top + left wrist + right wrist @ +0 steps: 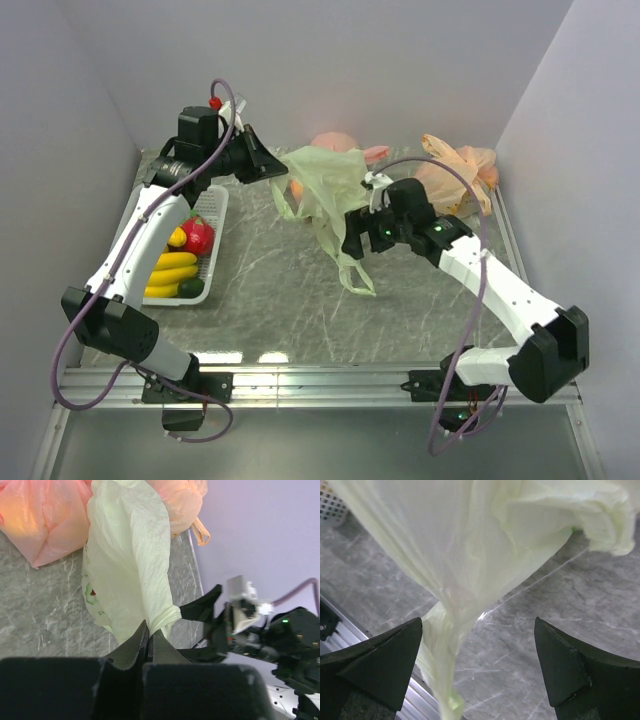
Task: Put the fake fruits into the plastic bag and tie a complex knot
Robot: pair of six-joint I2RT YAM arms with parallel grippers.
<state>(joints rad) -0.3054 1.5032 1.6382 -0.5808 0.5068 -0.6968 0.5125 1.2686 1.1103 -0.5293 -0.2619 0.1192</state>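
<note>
The grey marbled bench [270, 300] fills the middle of the top view. Over its upper centre hangs the thin, crinkly pale-green plastic bag [325, 185]. The left fingers [148, 642] hold it up, pressed tight together on a fold at its upper-left edge. The right fingers [355, 237] stand spread wide either side of its twisted lower part, gripping nothing. A pink bag [335, 143] and an orange-tan bag [465, 165] lie along the upper edge. At left, a white slatted basket [215, 205] holds yellow plastic bananas [172, 275], a red strawberry-like piece [198, 235] and a dark green piece [191, 288].
</note>
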